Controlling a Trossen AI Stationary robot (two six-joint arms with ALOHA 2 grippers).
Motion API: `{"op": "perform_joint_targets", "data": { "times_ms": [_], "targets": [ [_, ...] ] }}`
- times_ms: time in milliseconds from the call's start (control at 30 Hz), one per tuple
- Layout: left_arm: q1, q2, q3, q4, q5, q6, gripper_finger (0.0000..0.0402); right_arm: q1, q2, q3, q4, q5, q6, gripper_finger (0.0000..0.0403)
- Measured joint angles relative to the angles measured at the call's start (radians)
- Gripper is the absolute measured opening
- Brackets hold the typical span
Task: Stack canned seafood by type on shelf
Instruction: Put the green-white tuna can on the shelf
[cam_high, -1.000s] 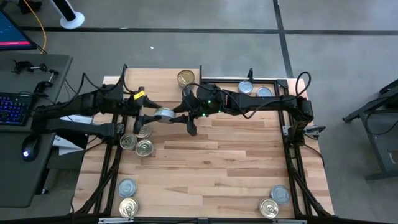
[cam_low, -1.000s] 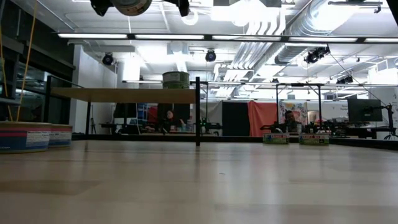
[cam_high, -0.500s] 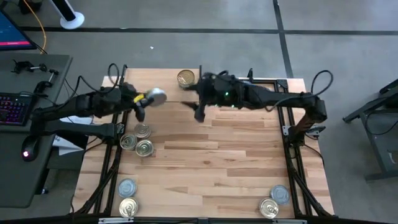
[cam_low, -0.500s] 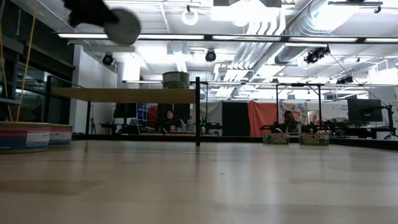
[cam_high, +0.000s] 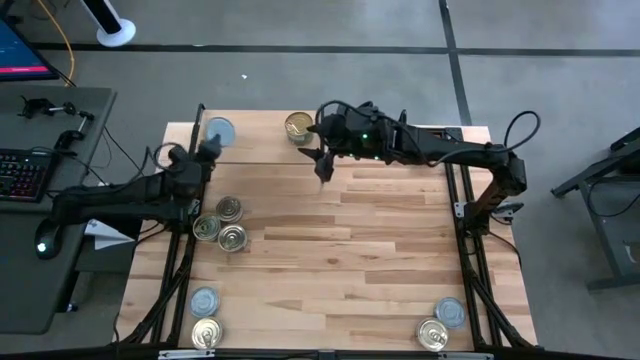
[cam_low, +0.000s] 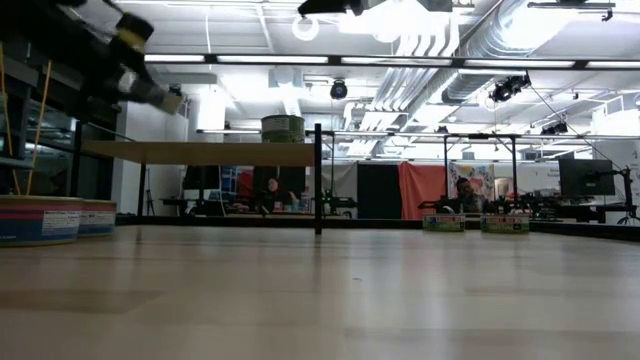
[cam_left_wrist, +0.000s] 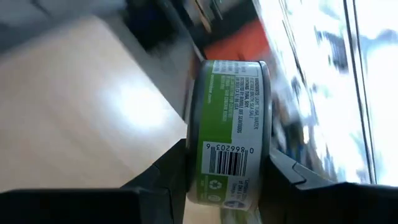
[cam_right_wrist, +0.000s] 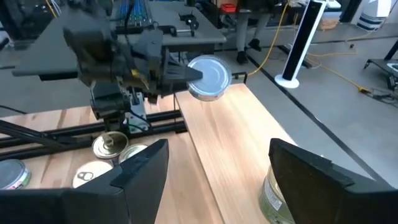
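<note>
- We see the left gripper (cam_high: 212, 140) raised over the far left corner of the shelf (cam_high: 262, 138), its fingers (cam_left_wrist: 165, 174) closed on the top and bottom faces of a silver-topped tin (cam_high: 218, 130) with a green side label.
- In the left wrist view that tin (cam_left_wrist: 231, 130) sits clamped on its edge between the two dark fingers, barcode toward the camera.
- The right wrist view shows the same tin (cam_right_wrist: 208, 76) held out over the board's corner by the left gripper (cam_right_wrist: 186, 73).
- The right gripper (cam_high: 322, 165) hangs over the near edge of the shelf, toward the board's middle; its fingers (cam_right_wrist: 140, 171) stand well apart with nothing between them.
- A gold-topped tin (cam_high: 298, 126) stands alone on the shelf, near its far edge, just beside the right arm.
- Three gold-topped tins (cam_high: 222, 224) cluster near the left edge of the tabletop (cam_high: 350, 270), touching or almost touching one another.
- At the near left corner of the tabletop a silver-topped tin (cam_high: 204, 300) stands just beyond a gold-topped one (cam_high: 206, 333).
- At the near right corner another pair (cam_high: 441, 323) stands, silver-topped beside gold-topped.
- In the low view the shelf (cam_low: 200, 152) shows as a thin board on black uprights, with one tin (cam_low: 283, 128) on it.
</note>
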Motion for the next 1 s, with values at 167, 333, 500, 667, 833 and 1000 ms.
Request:
{"op": "perform_joint_targets", "data": {
  "times_ms": [167,333,500,667,833,1000],
  "targets": [
    [0.032,0.007,-0.071,-0.009,-0.118,-0.222,0.0119,-0.01,0.001,0.0,-0.008,-0.024,-0.002,0.027],
    [0.086,0.016,-0.105,-0.008,-0.141,-0.286,0.0119,-0.012,0.001,0.0,-0.018,-0.035,-0.002,0.027],
    [0.125,0.02,-0.11,-0.009,-0.121,-0.286,0.0119,-0.012,0.001,0.0,-0.016,-0.058,-0.002,0.027],
    [0.147,0.02,-0.11,-0.007,-0.096,-0.286,0.0198,-0.012,0.001,0.0,-0.016,-0.069,0.005,0.027],
    [0.161,0.02,-0.109,-0.008,-0.06,-0.301,0.0262,-0.012,0.001,0.0,-0.017,-0.068,0.005,0.027],
    [0.17,0.017,-0.108,0.002,-0.045,-0.329,0.0272,-0.012,0.001,0.0,-0.018,-0.068,0.005,0.027]
  ]
}}
